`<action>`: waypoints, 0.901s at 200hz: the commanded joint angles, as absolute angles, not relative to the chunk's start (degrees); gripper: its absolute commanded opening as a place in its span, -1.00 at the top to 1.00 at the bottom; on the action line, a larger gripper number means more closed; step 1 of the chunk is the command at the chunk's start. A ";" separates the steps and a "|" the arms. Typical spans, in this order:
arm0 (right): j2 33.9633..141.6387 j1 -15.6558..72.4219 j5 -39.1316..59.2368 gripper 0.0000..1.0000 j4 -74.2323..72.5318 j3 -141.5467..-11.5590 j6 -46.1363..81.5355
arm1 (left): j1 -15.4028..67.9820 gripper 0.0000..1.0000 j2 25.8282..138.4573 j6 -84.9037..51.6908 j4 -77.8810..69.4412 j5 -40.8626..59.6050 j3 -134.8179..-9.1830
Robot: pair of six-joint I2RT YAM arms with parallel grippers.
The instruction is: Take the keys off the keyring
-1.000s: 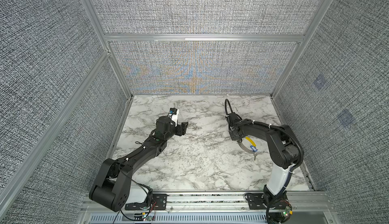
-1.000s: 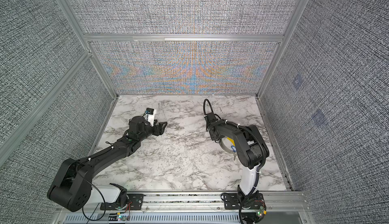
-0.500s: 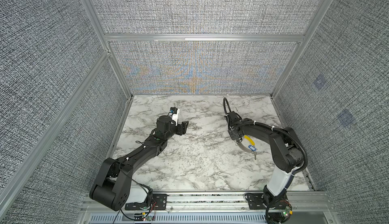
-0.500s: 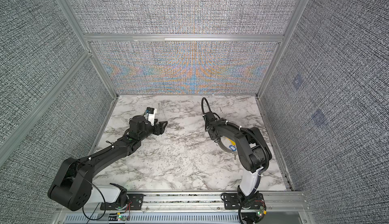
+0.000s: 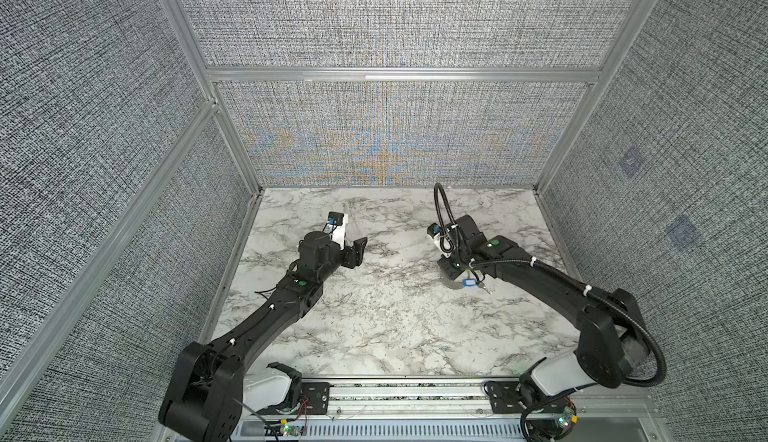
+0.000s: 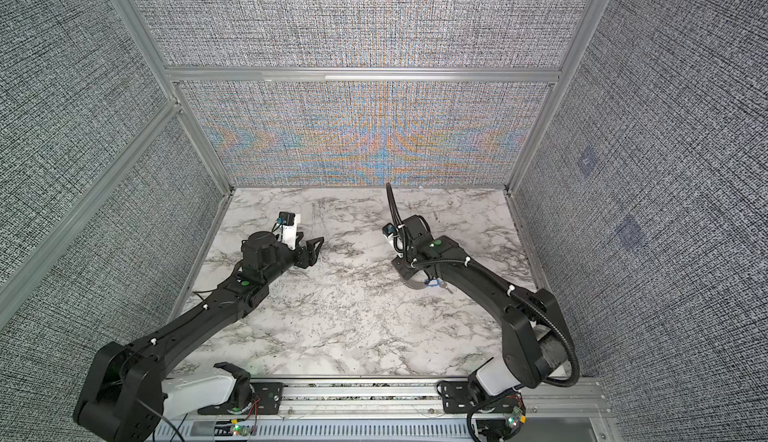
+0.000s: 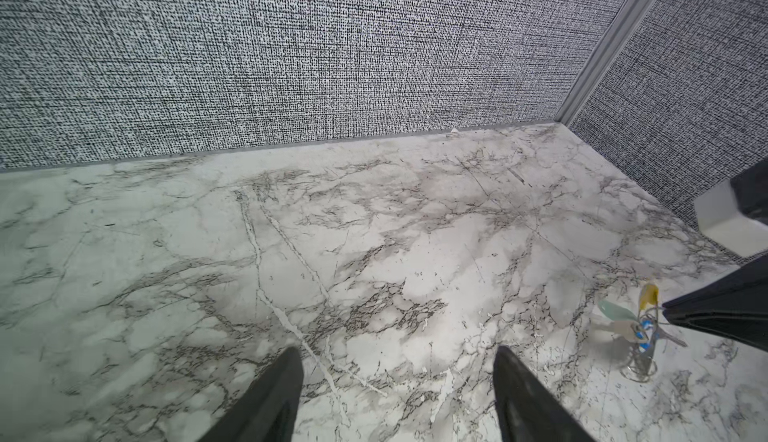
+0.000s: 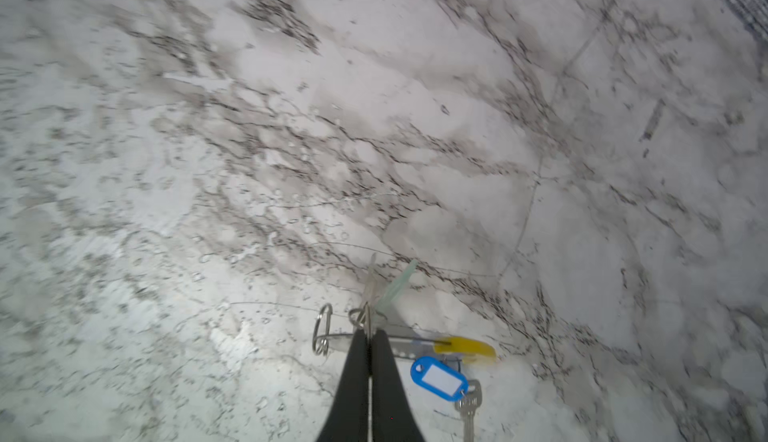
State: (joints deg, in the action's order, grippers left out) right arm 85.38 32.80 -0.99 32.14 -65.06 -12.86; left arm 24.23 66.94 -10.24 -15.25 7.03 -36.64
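Marble tbl [image 5: 395, 328] | L grip [image 7: 397, 350] jaws apart | R grip [image 8: 369, 334] pinching keyring [image 8: 465, 346]

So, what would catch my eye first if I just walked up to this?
Likely the splash of colour on the right in both top views: the keyring with its yellow sleeve and a bright blue tag, down at the marble table. The right gripper is pinched shut on that keyring, while the left gripper hangs open over bare marble, holding nothing.

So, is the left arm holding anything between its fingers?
No, the left fingers stand wide apart over the marble table, with nothing between them.
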 commanded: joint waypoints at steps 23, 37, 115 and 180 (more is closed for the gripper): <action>81.64 35.53 10.26 1.00 35.04 -66.08 -22.67 | 24.22 -0.44 58.11 -1.79 -19.35 12.86 -30.67; 80.72 36.06 11.58 1.00 35.67 -66.61 -24.90 | 24.20 -0.41 56.49 0.22 -19.22 16.42 -30.17; 76.15 37.79 19.32 1.00 34.76 -65.97 -35.40 | 24.61 0.14 55.50 11.09 -21.36 38.58 -28.83; 75.15 38.12 25.03 1.00 31.09 -64.50 -38.89 | 29.27 0.16 62.10 13.75 -23.88 42.45 -29.79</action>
